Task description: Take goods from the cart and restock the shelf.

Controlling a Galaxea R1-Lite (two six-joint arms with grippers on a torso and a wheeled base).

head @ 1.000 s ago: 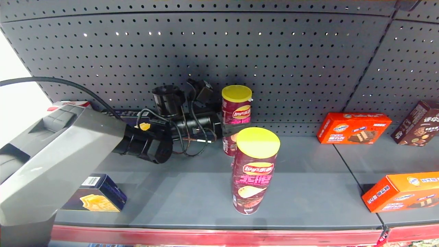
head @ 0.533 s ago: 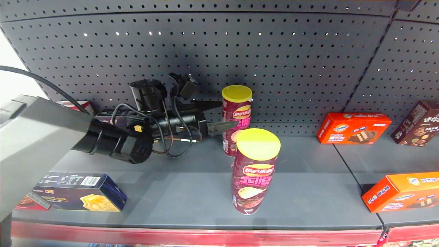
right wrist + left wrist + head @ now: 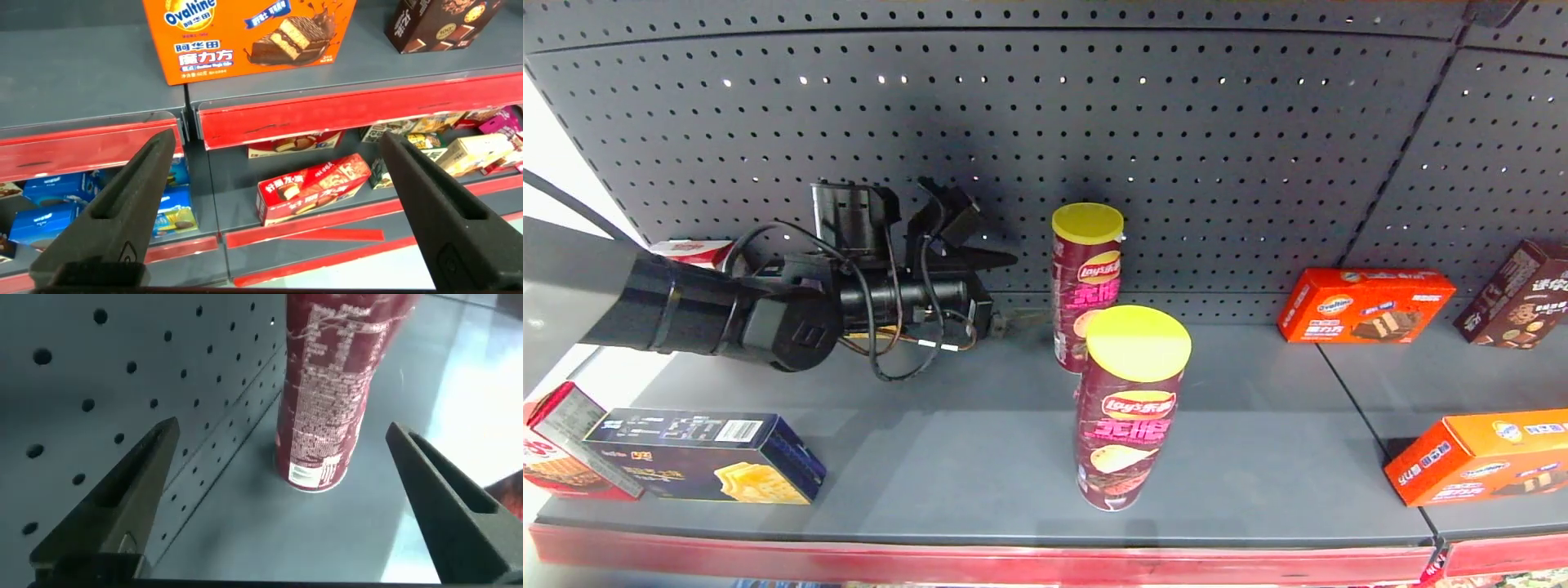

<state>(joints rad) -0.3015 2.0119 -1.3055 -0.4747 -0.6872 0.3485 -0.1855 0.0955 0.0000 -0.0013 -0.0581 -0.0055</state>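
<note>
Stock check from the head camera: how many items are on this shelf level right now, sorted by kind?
Chip cans: 2, rear can, front can
Orange boxes: 2, rear orange box, front orange box
Brown box: 1
Dark blue boxes: 2, front-left blue box, blue box at the back left, mostly hidden
Red boxes: 2, front-left red box, red-and-white box at the back left, partly hidden
Total: 9

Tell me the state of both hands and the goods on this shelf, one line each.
Left hand, open, empty.
Right hand, open, empty.
Back can, upright, lid on.
Front can, upright, lid on.
Front blue box, lying flat, closed.
Front orange box, lying flat, closed.
</note>
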